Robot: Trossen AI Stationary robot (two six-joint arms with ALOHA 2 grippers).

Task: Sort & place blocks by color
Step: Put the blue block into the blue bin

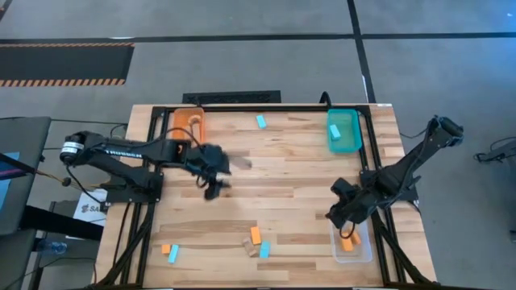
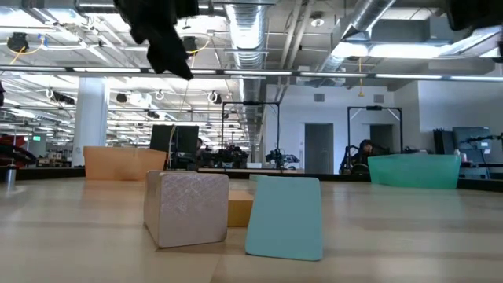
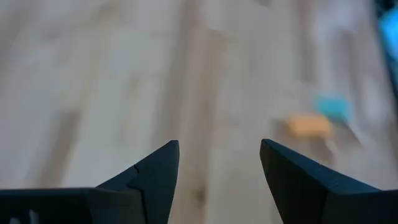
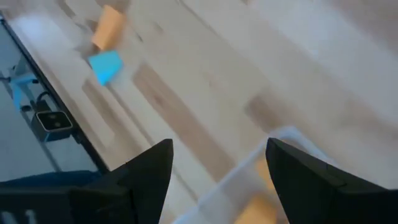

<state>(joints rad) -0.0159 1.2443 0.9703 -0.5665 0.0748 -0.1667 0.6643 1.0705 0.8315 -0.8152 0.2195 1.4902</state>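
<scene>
My left gripper (image 1: 213, 188) (image 3: 219, 149) hovers open above the table's left-middle and holds nothing. My right gripper (image 1: 334, 216) (image 4: 219, 150) is open too, just left of the clear tray (image 1: 364, 251), with nothing between its fingers. An orange block (image 1: 255, 234), a pale wood block (image 1: 248, 246) (image 2: 187, 208) and a light blue block (image 1: 264, 250) (image 2: 284, 218) lie together near the near edge. Another orange block (image 1: 166, 250) and blue block (image 1: 173, 254) lie at the near left. One blue block (image 1: 261, 122) rests near the far edge.
The orange tray (image 1: 187, 121) stands at the far left. The teal tray (image 1: 351, 143) at the far right holds a blue block (image 1: 334, 130). Orange blocks (image 1: 349, 240) (image 4: 258, 208) lie in the clear tray. Bare wood spreads between the arms.
</scene>
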